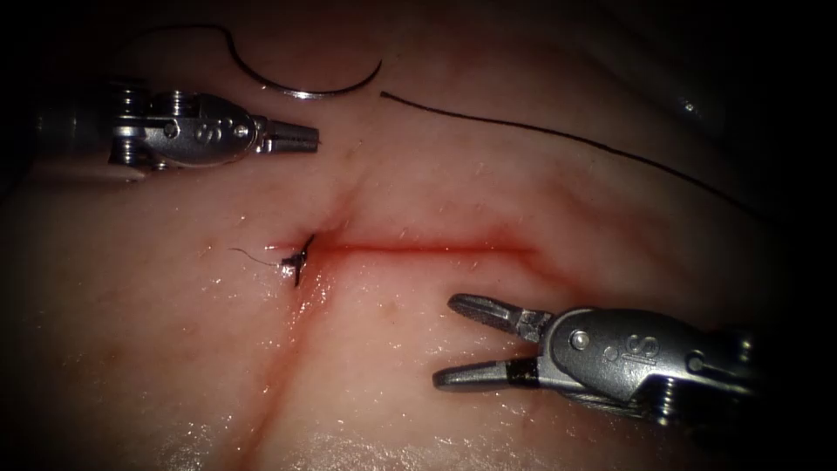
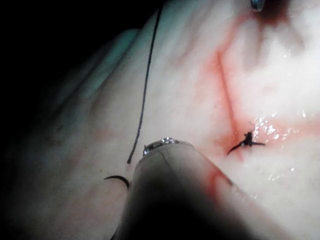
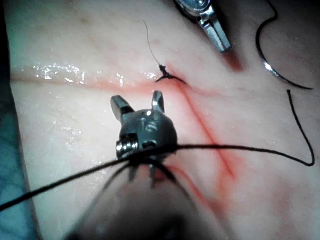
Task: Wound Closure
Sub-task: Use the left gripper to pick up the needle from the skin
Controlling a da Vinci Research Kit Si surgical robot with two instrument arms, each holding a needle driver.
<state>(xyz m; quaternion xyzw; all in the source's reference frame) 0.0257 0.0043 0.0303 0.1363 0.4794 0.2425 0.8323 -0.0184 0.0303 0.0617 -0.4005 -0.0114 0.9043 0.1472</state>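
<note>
Left tool [image 1: 301, 139], pressed together and holding nothing, is seen above the tissue [image 1: 174, 366] at the cut's left end. Just beyond it the needle [image 1: 305, 90] is laid flat on the tissue, out of the flesh, with loose thread [image 1: 558, 135] lying to its right. A tied knot [image 1: 296, 258] marks the cut [image 1: 436, 249]. Right tool [image 1: 466, 340], spread wide and empty, is held below the cut, seemingly kept clear of it.

Only readable marks, endoscope view: "S" plus a small round mark stamped on the left tool [image 1: 301, 138] wrist housing, and "S" plus a small ring, upside down, on the right tool [image 1: 453, 342] housing; nothing else legible.
</note>
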